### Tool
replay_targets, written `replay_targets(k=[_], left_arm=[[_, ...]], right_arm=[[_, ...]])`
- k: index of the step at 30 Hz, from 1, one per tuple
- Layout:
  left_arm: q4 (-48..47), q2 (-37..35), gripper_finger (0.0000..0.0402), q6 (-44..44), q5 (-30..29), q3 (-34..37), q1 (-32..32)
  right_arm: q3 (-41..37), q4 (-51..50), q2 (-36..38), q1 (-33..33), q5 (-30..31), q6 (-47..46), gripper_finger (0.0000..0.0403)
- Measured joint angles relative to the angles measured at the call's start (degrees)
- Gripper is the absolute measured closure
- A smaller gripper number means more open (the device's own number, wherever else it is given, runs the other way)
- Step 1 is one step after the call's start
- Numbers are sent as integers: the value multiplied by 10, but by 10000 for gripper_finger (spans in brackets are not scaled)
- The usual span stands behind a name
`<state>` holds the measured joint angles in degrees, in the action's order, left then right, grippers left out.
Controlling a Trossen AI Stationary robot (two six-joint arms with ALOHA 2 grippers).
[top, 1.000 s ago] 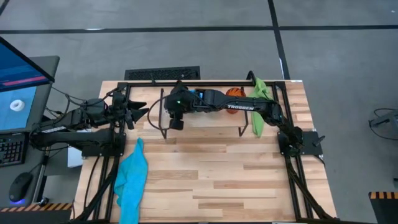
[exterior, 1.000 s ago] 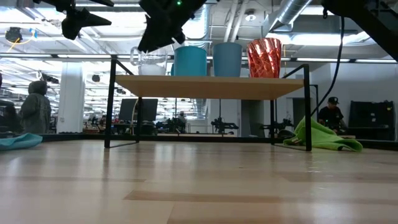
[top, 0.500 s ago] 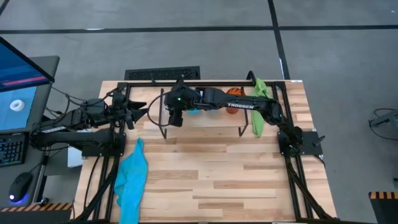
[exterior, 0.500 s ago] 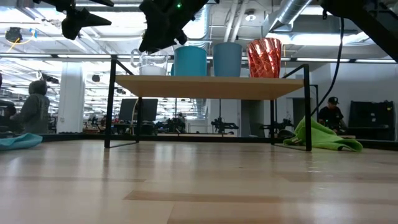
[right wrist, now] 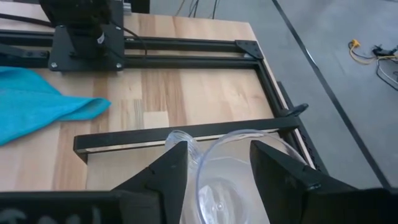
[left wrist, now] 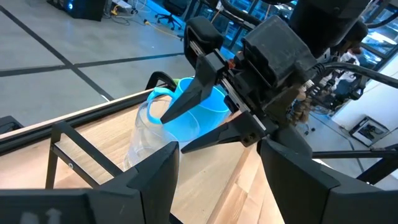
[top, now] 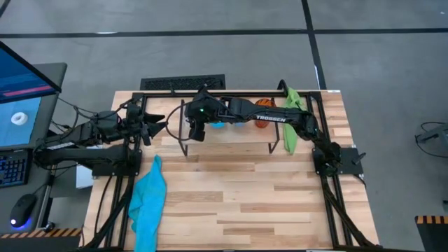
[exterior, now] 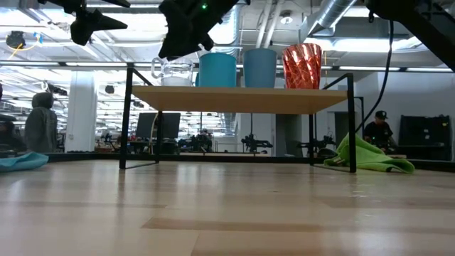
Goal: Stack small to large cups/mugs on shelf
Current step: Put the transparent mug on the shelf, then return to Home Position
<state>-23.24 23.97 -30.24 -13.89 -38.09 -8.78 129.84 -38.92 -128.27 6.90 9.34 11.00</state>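
The shelf (exterior: 242, 99) stands at the table's far middle. Four cups stand in a row on its board. From left in the low view they are the clear glass cup (exterior: 173, 71), the light-blue mug (exterior: 217, 70), the blue cup (exterior: 260, 67) and the orange cup (exterior: 302, 65). My right gripper (right wrist: 217, 146) is open just above the glass cup (right wrist: 242, 168), a finger on either side of its rim. It also shows in the left wrist view (left wrist: 174, 132). My left gripper (top: 157, 124) is open and empty, raised left of the shelf.
A teal cloth (top: 148, 199) lies at the table's left near side. A green cloth (top: 290, 119) lies right of the shelf. A monitor stands off the table's left edge. People (exterior: 41, 121) show in the room behind.
My right gripper has shifted slightly toward the table's far edge over the shelf's left end, staying open. The cups have kept their places.
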Motion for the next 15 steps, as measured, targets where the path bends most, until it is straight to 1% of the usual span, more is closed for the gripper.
replay_targets(k=[10, 15], left_arm=[[0, 0, 182, 0, 0, 0, 0], [0, 0, 182, 6, 0, 0, 0]], right_arm=[[0, 0, 0, -1, 0, 0, 194], [24, -14, 1, -1, -1, 0, 184]])
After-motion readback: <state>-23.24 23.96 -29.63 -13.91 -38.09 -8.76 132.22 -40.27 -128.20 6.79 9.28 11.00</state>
